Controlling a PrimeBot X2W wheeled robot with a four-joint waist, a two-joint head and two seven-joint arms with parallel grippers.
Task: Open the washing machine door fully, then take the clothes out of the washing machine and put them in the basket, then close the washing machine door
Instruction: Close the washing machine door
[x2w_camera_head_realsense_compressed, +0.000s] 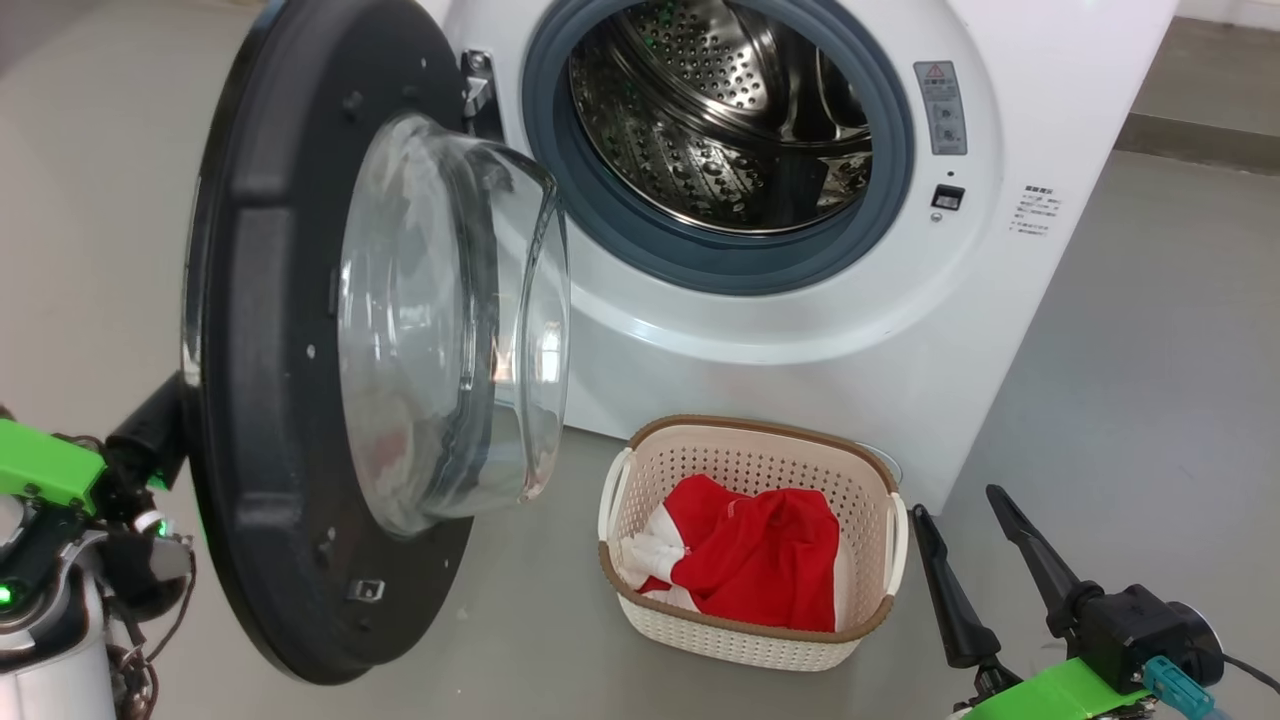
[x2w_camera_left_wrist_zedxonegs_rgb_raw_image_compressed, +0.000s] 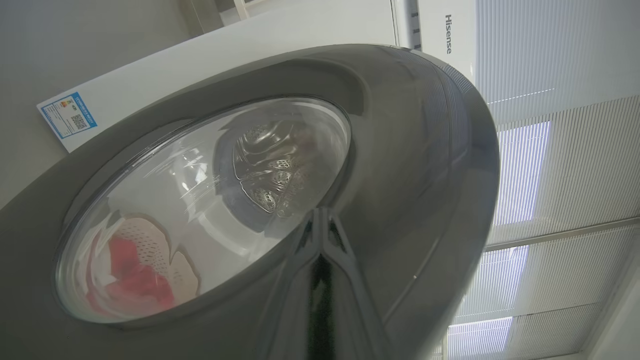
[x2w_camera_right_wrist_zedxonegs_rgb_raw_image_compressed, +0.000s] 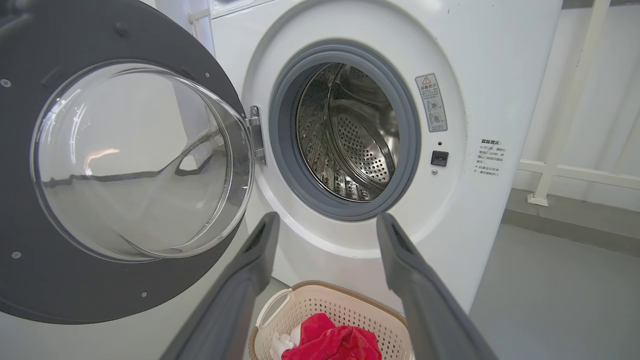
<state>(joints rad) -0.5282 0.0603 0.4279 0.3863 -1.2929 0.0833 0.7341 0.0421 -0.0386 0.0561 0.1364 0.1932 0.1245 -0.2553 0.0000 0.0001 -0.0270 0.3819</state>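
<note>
Left gripper (x2w_camera_left_wrist_zedxonegs_rgb_raw_image_compressed: 322, 220) is closed tight, tips set against the glossy outer face of the swung-out washing machine door (x2w_camera_head_realsense_compressed: 260, 350). Right gripper (x2w_camera_head_realsense_compressed: 955, 505) is held wide and empty just beside the basket (x2w_camera_head_realsense_compressed: 760, 425). The clothes (x2w_camera_head_realsense_compressed: 760, 555) are piled in it, on the floor (x2w_camera_head_realsense_compressed: 1150, 350) before the washing machine (x2w_camera_head_realsense_compressed: 800, 330).

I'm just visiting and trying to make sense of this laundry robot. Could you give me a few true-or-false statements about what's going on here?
1. The red clothes lie in the basket. True.
2. The washing machine door is closed. False: it stands wide open.
3. Red clothes sit inside the drum. False: the drum looks empty.
4. The right fingers are spread apart, holding nothing. True.
5. The left fingers are spread wide. False: they are shut together against the door's outer side.
</note>
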